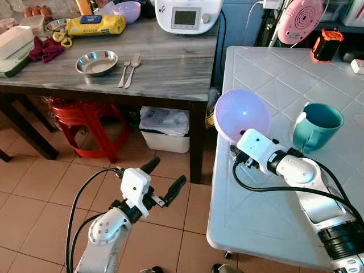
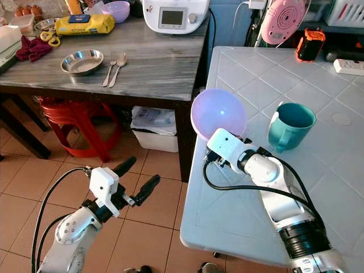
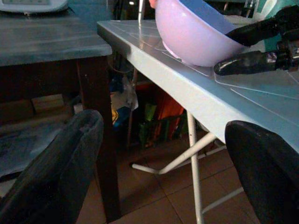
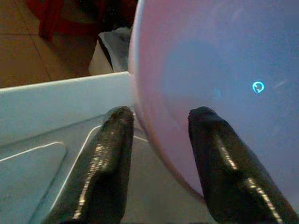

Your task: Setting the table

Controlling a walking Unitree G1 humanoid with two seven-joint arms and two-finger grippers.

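Your right gripper is holding a lilac plastic bowl by its rim, one black finger inside the bowl and the other under it. The bowl is tilting up on its edge, its open side facing you, at the left edge of the white tiled bench on your right. The bowl's base is touching the bench top just beside that edge (the left wrist view is showing this from below).

A teal mug is standing upright on the same bench, just right of the bowl and apart from it. Farther back on this bench an orange and black box is sitting near a pink round appliance.

Your left gripper is hanging over the terracotta tiled floor, fingers spread open and holding nothing, well to the left of the white bench.

Beyond it, a grey wood-grain bench is carrying a steel dish with a fork and a spoon lying side by side just to its right. At the far side of that bench are a second lilac bowl, a yellow packet, a dark red cloth and a white kitchen machine. Under that bench a red stool and a white bin are standing on the floor.
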